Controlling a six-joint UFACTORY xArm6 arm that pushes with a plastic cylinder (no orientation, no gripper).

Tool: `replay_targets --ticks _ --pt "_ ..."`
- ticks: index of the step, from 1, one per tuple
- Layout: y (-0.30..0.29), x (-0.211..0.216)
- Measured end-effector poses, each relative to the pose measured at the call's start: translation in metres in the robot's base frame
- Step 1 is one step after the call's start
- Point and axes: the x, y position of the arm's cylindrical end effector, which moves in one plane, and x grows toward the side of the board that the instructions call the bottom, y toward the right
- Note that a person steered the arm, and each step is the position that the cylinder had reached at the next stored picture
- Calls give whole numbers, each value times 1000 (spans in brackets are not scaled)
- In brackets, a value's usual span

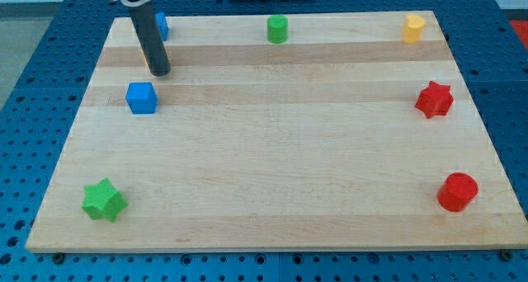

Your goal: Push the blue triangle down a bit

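1. Pincer-wise, this arm is carrying none, so there is no released or clenched state to tell; it is ending in a dark rod, and my tip [159,71] is resting on the bench near the view's upper left corner.
2. Spreading across most of the view, the wooden bench [272,175] is carrying eight blocks, all lying near its edges and leaving the middle bare.
3. Standing at about 11 o'clock on the bench, the rod is hiding most of a blue block [162,25] at the top edge; its shape cannot be made out, but it is probably the blue triangle, touching or just behind the rod.
4. Sitting at 7 o'clock from my tip, near but apart, is a blue cube [141,98].
5. Lying at 4 o'clock is a red cylinder [457,191], and at 3 o'clock a red star [434,99].
6. Resting at 8 o'clock is a green star [104,200].
7. Standing at 12 o'clock is a green cylinder [277,28], and at 1 o'clock a yellow heart [413,27].
8. Judging by this, my tip is sitting below the blue block, so it needs to get above it first.
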Motion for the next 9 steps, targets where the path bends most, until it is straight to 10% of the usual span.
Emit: replay_targets --ticks 5,9 --pt "-90 -59" --pt "-13 -112"
